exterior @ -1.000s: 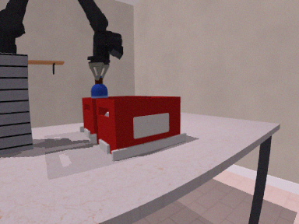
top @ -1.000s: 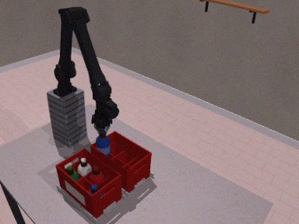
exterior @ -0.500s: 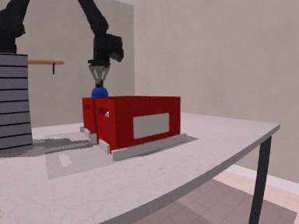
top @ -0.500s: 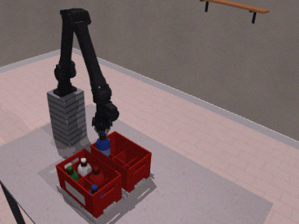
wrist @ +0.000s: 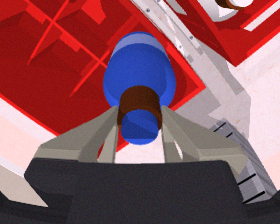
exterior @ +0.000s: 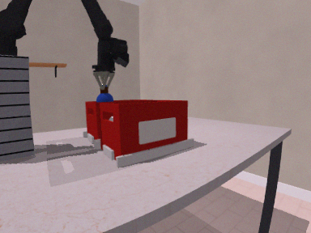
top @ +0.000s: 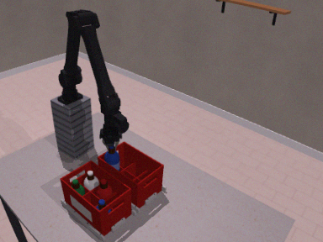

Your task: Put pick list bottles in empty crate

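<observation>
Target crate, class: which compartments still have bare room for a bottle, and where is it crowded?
The gripper is shut on the blue bottle, lowering it into the rear corner compartment of the target crate. The compartments beside it, bordered by the red dividers, show bare floor. The supply crate is crowded: white, green, red and blue bottles.

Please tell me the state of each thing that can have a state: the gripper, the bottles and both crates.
gripper: shut on the blue bottle's neck
blue bottle: upright, held, lowered into a corner cell of the far crate
far crate: other cells empty
near crate: holds four upright bottles
white bottle: upright in the near crate
</observation>
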`<state>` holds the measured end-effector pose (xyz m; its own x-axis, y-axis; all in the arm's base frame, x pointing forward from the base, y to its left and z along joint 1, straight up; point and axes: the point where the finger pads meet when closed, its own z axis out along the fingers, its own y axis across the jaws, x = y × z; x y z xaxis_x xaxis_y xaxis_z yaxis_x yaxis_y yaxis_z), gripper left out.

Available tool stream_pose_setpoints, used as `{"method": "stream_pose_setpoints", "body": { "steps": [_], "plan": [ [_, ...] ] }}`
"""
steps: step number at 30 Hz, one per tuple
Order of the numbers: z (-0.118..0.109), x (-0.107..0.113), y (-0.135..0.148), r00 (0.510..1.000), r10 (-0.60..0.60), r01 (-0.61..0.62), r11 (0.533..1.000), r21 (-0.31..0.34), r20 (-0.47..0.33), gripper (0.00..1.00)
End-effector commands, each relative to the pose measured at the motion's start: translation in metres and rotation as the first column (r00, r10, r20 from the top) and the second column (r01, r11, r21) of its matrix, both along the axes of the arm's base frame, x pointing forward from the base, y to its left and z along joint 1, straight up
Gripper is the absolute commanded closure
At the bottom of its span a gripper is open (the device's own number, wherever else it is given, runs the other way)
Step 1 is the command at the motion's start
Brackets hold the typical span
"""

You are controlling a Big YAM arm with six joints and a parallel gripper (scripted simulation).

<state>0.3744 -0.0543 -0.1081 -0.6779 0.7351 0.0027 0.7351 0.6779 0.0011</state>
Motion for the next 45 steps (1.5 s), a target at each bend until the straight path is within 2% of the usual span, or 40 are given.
{"method": "stream_pose_setpoints", "body": {
  "steps": [1,4,6,12,15,18,20,23,28,30,33,36,38,41,45],
  "plan": [
    [0.009,0.013,0.001,0.999,-0.008,0.008,1.0,-0.007,0.046,1.0],
    [0.008,0.026,-0.001,0.998,-0.008,0.008,1.0,-0.01,0.064,1.0],
    [0.001,0.024,-0.001,0.999,-0.008,0.009,1.0,-0.008,0.052,1.0],
    [0.007,0.03,-0.002,0.997,-0.009,0.009,1.0,-0.011,0.077,1.0],
    [-0.01,0.021,-0.001,0.999,-0.009,0.009,1.0,-0.007,0.041,1.0],
    [0.0,0.026,-0.001,0.997,-0.008,0.009,1.0,-0.011,0.071,1.0],
    [-0.002,0.028,-0.002,0.997,-0.008,0.009,1.0,-0.011,0.074,1.0],
    [-0.018,0.021,-0.001,0.999,-0.009,0.009,1.0,-0.007,0.041,1.0],
    [-0.009,0.025,-0.001,0.998,-0.008,0.009,1.0,-0.01,0.069,1.0],
    [-0.01,0.027,-0.002,0.997,-0.009,0.01,1.0,-0.011,0.072,1.0],
    [-0.027,0.017,0.0,0.999,-0.009,0.009,1.0,-0.006,0.037,1.0],
    [-0.017,0.024,-0.001,0.998,-0.009,0.009,1.0,-0.01,0.068,1.0],
    [-0.019,0.028,-0.002,0.997,-0.009,0.01,1.0,-0.011,0.073,1.0],
    [-0.035,0.019,-0.001,0.999,-0.009,0.01,1.0,-0.007,0.04,1.0],
    [-0.027,0.024,-0.001,0.998,-0.009,0.01,1.0,-0.01,0.063,1.0]
  ]
}}
